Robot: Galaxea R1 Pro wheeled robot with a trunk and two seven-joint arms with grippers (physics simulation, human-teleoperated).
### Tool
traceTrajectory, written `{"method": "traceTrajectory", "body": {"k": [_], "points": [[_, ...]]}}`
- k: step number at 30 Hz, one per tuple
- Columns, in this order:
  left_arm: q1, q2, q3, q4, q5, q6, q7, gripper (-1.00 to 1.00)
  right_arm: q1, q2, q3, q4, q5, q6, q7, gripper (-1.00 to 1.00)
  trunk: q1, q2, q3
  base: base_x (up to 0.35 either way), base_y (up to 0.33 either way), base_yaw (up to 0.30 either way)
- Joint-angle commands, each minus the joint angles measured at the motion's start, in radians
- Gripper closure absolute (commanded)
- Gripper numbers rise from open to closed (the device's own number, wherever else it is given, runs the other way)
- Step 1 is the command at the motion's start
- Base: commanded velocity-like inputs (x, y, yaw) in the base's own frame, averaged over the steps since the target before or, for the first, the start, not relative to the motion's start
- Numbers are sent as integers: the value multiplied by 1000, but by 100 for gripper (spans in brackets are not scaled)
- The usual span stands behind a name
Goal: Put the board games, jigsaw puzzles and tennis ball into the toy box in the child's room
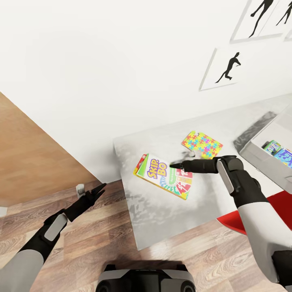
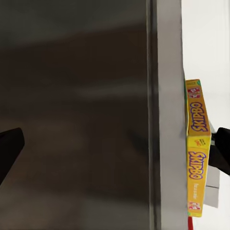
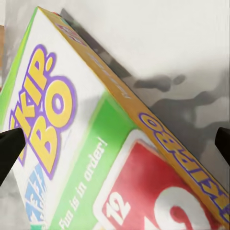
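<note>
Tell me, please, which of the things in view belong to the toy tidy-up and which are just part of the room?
Belong to the job:
Skip-Bo board game, under the open right claw
jigsaw puzzle
toy box, with game boxes inside
table

Just lying about:
red chair
athlete pictures
wood-plank floor

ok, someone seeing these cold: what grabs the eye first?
The bright Skip-Bo game box lying flat on the light grey table, with the right tool hovering open right over it. Just behind it lies a multicoloured jigsaw puzzle square. At the right edge sits the grey toy box with two game boxes already inside, while the left tool hangs over the wood floor off the table's end.
</note>
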Motion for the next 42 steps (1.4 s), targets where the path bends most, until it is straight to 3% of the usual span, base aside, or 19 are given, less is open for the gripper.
{"method": "traceTrajectory", "body": {"k": [1,9,20,32,42], "points": [[-1,0,-2,0,8,9,-1,-100,0,-1,3,0,15,3,-4,-100,1,-1,-1,0,0,0],[-1,-15,-1,-2,7,4,-1,-100,18,15,3,2,15,4,-3,-100,1,-1,-1,0,0,0],[-2,-36,-1,-3,6,9,-1,-100,53,59,6,4,15,5,-4,-100,1,-1,-1,0,0,0],[-7,-46,-1,-3,7,13,-4,-100,67,81,24,4,12,7,1,-100,1,-1,-1,0,0,0],[-8,-49,-2,-3,8,16,-47,-100,80,107,31,4,12,7,2,-100,1,-1,-1,0,0,0]]}}
